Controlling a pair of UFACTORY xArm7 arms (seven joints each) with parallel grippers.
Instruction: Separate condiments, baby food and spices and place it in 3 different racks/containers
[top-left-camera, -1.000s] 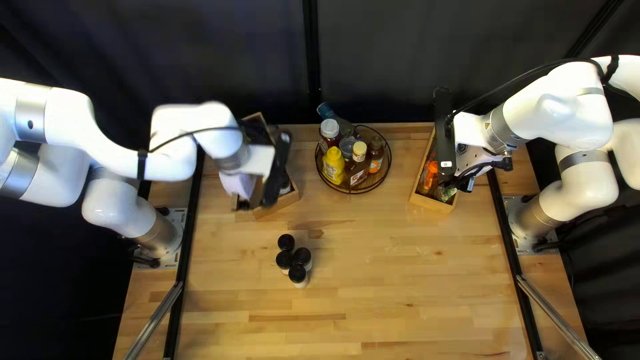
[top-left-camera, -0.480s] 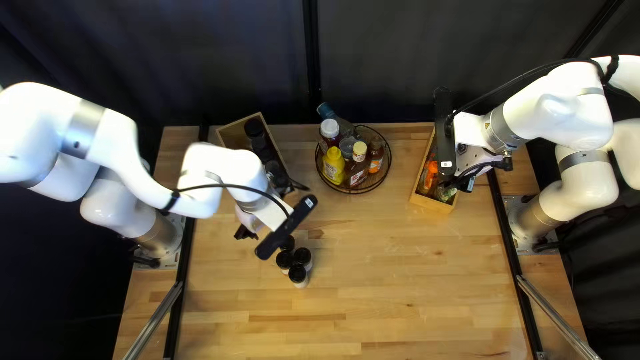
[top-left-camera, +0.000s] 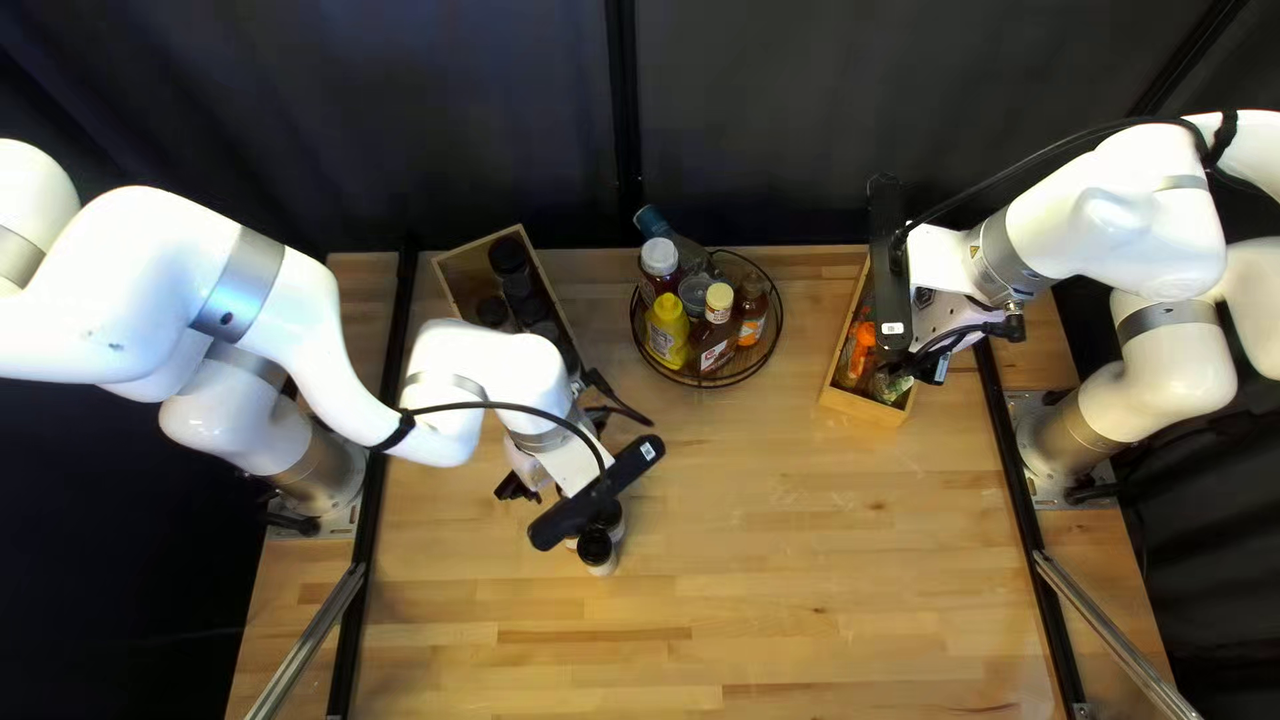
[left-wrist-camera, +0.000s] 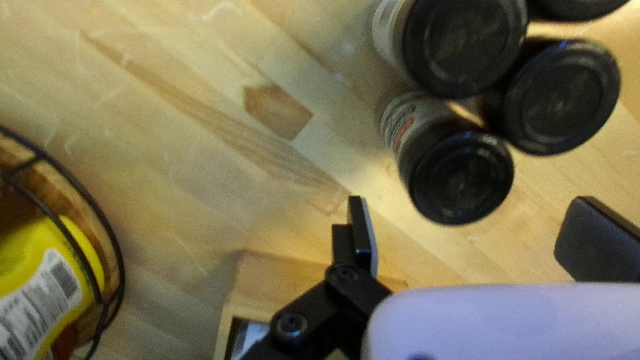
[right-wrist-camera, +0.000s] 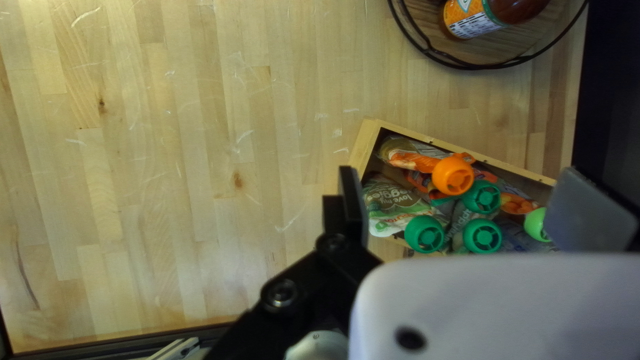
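Four black-lidded jars (left-wrist-camera: 463, 177) stand upright in a tight cluster on the desk (top-left-camera: 814, 574), in front of the left crate (top-left-camera: 475, 243). The left end effector (top-left-camera: 576, 454) reaches over them with its fingers spread; in its wrist view the nearest jar is ahead of the gap between them. More dark-topped jars (top-left-camera: 510, 254) are in the left crate.

Between the two crates, a round wire rack (top-left-camera: 707, 386) holds a yellow squeeze bottle (top-left-camera: 667, 328), a white-capped bottle (top-left-camera: 659, 256), a brown bottle with a pale yellow cap (top-left-camera: 719, 302) and an amber bottle (top-left-camera: 754, 310). A blue-necked bottle (top-left-camera: 651, 222) tilts outward at its far side.

The right end effector (top-left-camera: 931, 358) is over the right crate (top-left-camera: 867, 406), its fingers spread. Baby food pouches (right-wrist-camera: 393, 207) lie in that crate, with orange and green caps.
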